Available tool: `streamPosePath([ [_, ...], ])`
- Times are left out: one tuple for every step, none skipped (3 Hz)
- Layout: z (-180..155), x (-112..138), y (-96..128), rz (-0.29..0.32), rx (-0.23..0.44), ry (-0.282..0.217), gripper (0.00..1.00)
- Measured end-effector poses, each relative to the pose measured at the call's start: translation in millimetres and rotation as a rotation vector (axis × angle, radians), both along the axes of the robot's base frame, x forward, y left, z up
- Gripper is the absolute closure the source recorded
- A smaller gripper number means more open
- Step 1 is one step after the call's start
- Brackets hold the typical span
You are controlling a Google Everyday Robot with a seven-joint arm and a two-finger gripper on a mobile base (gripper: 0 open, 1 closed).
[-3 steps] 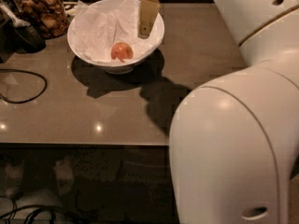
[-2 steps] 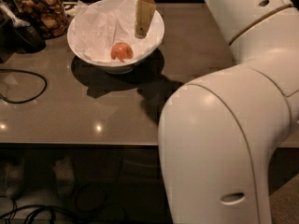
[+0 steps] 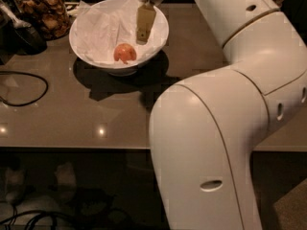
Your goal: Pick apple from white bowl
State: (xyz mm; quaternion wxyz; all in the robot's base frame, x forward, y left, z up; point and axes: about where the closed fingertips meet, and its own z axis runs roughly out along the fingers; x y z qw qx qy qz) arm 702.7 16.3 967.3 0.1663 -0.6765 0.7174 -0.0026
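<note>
The apple (image 3: 124, 53), small and reddish-orange, lies in the white bowl (image 3: 160, 27) on crumpled white paper, near the bowl's front. The bowl stands at the back of the brown table. My gripper (image 3: 143, 28) hangs over the right inner side of the bowl, just above and to the right of the apple, not touching it. My large white arm (image 3: 225, 104) fills the right of the view.
A glass jar of brown snacks (image 3: 42, 11) stands left of the bowl, with a dark object (image 3: 24, 35) in front of it. A black cable (image 3: 29, 87) loops on the table at the left. The table's front edge (image 3: 72, 147) runs across the lower view.
My gripper has moved a little to the left and lower inside the bowl, closer to the apple. My arm's elbow has swung left. The apple and bowl have not moved.
</note>
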Motion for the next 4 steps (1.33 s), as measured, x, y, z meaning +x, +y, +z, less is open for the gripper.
streamPosePath([
  [-10,4,2,-0.004,-0.006,0.016,0.27],
  [-18,7,4,-0.006,-0.013,0.03,0.26],
  [-27,11,10,0.004,-0.028,0.043,0.27],
  [-32,13,16,0.014,-0.039,0.049,0.28],
])
